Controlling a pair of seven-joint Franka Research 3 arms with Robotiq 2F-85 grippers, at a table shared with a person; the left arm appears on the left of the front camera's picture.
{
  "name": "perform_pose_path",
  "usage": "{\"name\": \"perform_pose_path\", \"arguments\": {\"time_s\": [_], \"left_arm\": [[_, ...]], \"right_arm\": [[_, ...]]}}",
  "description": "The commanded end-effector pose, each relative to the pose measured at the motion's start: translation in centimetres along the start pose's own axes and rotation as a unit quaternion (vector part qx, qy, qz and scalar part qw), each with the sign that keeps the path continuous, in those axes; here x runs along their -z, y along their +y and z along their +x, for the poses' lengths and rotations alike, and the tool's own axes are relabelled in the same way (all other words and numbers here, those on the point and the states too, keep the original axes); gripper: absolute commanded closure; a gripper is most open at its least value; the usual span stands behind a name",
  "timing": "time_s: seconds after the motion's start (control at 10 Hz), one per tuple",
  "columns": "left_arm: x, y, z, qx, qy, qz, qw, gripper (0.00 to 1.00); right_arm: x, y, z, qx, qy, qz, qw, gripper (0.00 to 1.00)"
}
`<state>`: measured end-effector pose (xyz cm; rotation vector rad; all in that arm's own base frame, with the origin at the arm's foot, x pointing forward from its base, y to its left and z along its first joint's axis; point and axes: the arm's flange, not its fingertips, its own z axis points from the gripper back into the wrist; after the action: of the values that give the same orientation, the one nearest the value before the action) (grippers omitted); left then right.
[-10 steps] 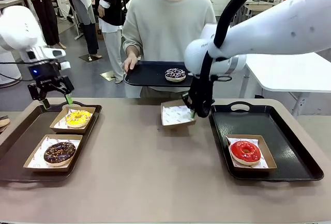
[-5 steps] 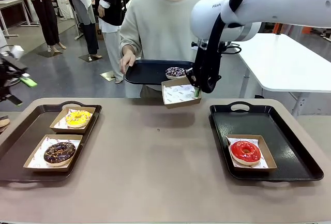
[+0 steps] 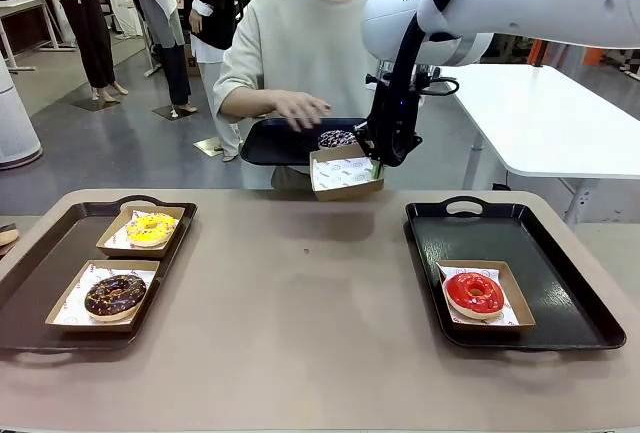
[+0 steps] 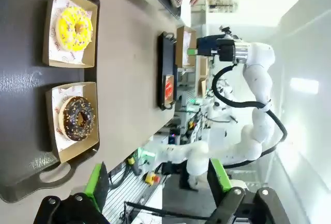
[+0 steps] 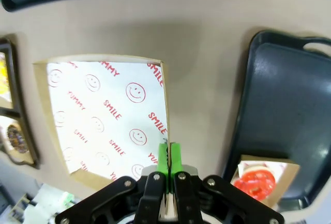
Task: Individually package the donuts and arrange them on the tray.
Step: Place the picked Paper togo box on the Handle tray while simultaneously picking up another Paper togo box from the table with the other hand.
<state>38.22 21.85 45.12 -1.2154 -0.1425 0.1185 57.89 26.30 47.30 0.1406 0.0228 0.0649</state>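
Front view, lower left: you have a dark tray (image 3: 40, 253) on the tabletop (image 3: 300, 323) with two boxed donuts, the yellow donut (image 3: 151, 228) at the back and the chocolate donut (image 3: 115, 294) nearer you. Both look finished and in place.

Moving to the upper middle, the person's hand (image 3: 300, 108) reaches over a small black tray (image 3: 265, 143) held beyond the far edge; the purple donut (image 3: 338, 139) sits on it, unboxed. Just right of it, your right tool (image 3: 377, 165) is pinched together on the rim of an empty box (image 3: 345, 173) lined with printed paper, holding it in the air close to that donut. In the right wrist view you see the green pads (image 5: 163, 158) clamped on the box edge. In the left wrist view the left tool (image 4: 158, 180) stands with its fingers apart and nothing between them, high above the left tray.

Lower right, the second tray (image 3: 560, 283) holds the red donut (image 3: 474, 293) in its box.

So you can judge three of four packaged; the purple one must go into the held box, then onto a tray.

Against the frame a second back: the box is still held in the air near the person, the person's hand has come over the donut, and the left arm has left the frame.
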Motion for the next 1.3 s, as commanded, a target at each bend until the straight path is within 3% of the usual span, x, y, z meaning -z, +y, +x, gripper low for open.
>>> {"name": "perform_pose_path", "arguments": {"time_s": [0.0,0.7,1.2], "left_arm": [[-0.1,1.3,-2.1,0.007,-0.039,-0.021,0.999,0.00],[-1.8,4.0,-2.9,-0.053,-0.106,-0.030,0.993,0.00],[-1.9,4.1,-2.8,-0.038,-0.084,-0.024,0.995,0.00]], "right_arm": [[-0.3,0.6,1.4,0.014,0.006,-0.006,1.000,1.00],[0.7,0.0,4.0,0.033,0.013,-0.010,0.999,1.00],[0.9,-0.4,3.3,0.018,0.010,0.003,1.000,1.00]]}}
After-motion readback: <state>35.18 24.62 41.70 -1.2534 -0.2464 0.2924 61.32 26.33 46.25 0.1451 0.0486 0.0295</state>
